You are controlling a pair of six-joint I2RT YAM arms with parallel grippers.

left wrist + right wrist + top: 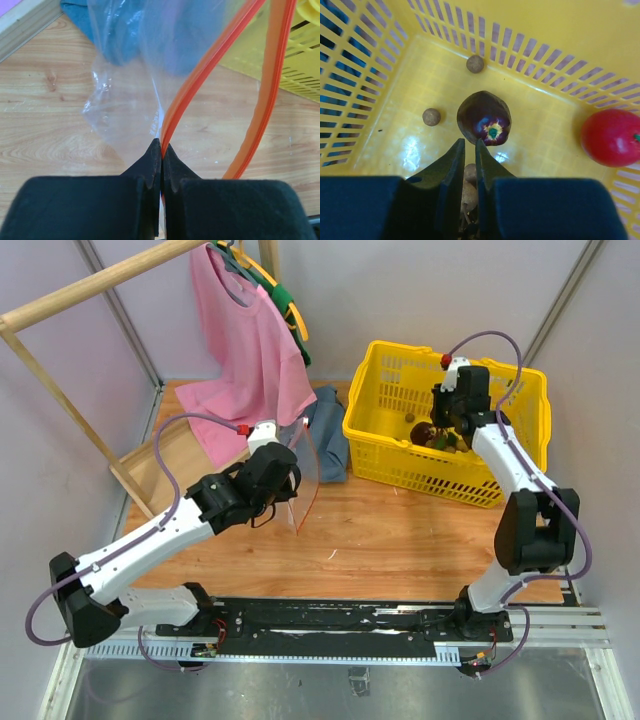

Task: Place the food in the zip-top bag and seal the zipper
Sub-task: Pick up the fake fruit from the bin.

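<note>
My left gripper (pixel 161 145) is shut on the edge of the clear zip-top bag (pixel 125 110), right at its red-orange zipper (pixel 210 60). It holds the bag (pixel 305 475) up above the table, mouth gaping. My right gripper (pixel 470 142) is down inside the yellow basket (pixel 555 30), its jaws closed on a tan-yellow cluster of small balls (pixel 470 187). A dark purple fruit (pixel 485 118) lies just beyond the fingertips. A red round fruit (pixel 611 137) lies at the right wall. In the top view the right gripper (pixel 438 430) is over the basket's middle.
Two loose tan balls (pixel 431 117) lie on the basket floor. The yellow basket (pixel 390 360) stands at the back right. A blue-grey cloth (pixel 330 430) lies left of it. A pink shirt (pixel 245 340) hangs from a wooden rack at the back left.
</note>
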